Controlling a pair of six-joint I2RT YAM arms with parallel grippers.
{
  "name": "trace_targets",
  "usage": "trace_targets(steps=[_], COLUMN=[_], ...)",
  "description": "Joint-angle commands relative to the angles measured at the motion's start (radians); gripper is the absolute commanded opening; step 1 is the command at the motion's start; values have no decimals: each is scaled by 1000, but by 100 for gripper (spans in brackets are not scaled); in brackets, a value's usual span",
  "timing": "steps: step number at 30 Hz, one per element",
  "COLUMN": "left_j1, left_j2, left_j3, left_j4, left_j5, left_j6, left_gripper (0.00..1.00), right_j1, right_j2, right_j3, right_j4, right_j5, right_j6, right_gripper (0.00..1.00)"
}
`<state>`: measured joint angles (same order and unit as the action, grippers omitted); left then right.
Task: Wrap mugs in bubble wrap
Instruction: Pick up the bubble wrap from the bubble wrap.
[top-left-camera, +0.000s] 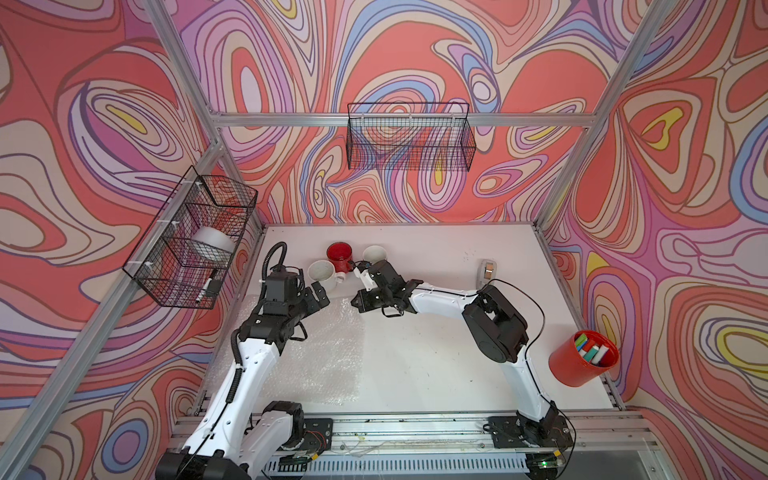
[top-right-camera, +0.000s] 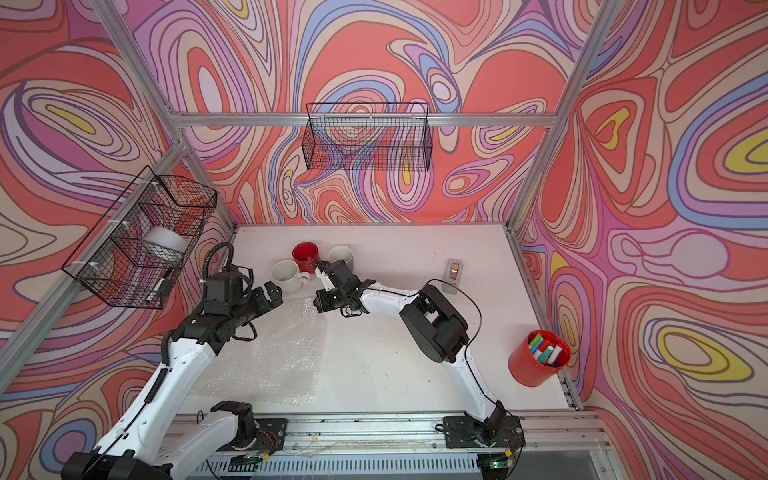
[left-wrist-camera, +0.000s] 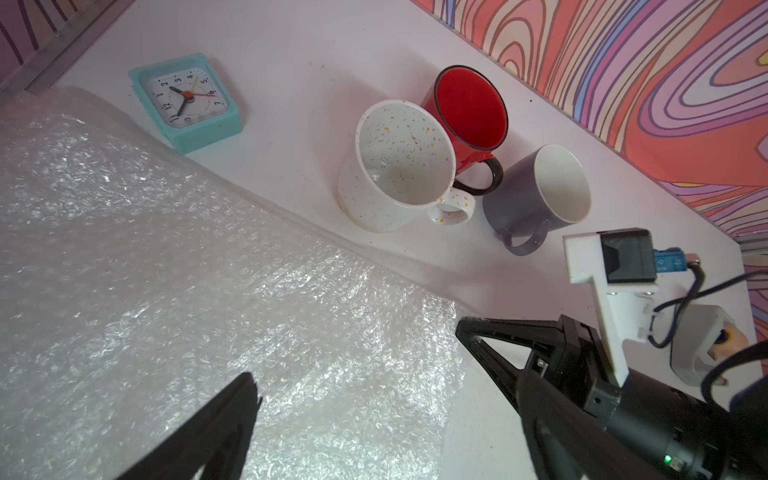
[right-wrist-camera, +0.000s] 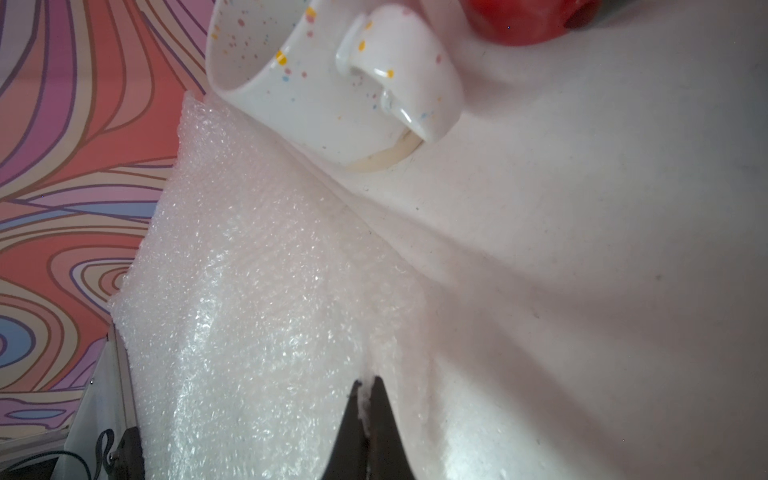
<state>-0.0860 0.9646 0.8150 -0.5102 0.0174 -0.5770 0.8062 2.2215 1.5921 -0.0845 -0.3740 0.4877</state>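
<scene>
The right gripper (right-wrist-camera: 365, 384) is clamped on the far right corner of the bubble wrap (top-left-camera: 299, 353), which lies flat on the worktop's (top-left-camera: 436, 332) left half. This is probably to draw the sheet toward the mugs. The left gripper (top-left-camera: 319, 296) hangs above the sheet's far edge with its jaws apart, free to assist. The white mug (left-wrist-camera: 365, 199), red mug (left-wrist-camera: 469, 108) and lavender-grey mug (left-wrist-camera: 511, 208) stand clustered just beyond, near the worktop's far edge. Legible writing: the clock (left-wrist-camera: 185, 102) dial numerals only (no brand visible).

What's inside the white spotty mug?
Nothing shows inside the white speckled mug, only its speckled inner wall and part of the bottom. Its near wall hides the rest of the bottom.
</scene>
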Motion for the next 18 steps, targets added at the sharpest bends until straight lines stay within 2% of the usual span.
trace_targets(steps=[1,5,8,10,13,15,18], left_j1=[-1,-1,-1,-1,-1,-1,-2], left_j2=[-31,-61,-74,-75,-78,-90,-86], left_j3=[14,22,18,34,78,76,61], left_j4=[-73,-102,-111,-140,-188,-166,-110], left_j5=[-25,-46,-62,-93,-116,-78,40], left_j6=[-3,10,-7,-38,-84,-70,-9], left_gripper=[100,100,100,100,100,100,100], right_j1=[7,43,60,58,51,22,-80], right_j2=[-49,-109,-197,-273,-403,-497,-614], right_j3=[42,96,56,-17,-102,-161,-228], right_j4=[-32,-110,-135,-162,-305,-396,-578], right_j5=[-47,-96,-103,-66,53,96,124], right_j6=[-11,-44,-36,-20,-51,-64,-91], right_gripper=[0,0,0,0,0,0,0])
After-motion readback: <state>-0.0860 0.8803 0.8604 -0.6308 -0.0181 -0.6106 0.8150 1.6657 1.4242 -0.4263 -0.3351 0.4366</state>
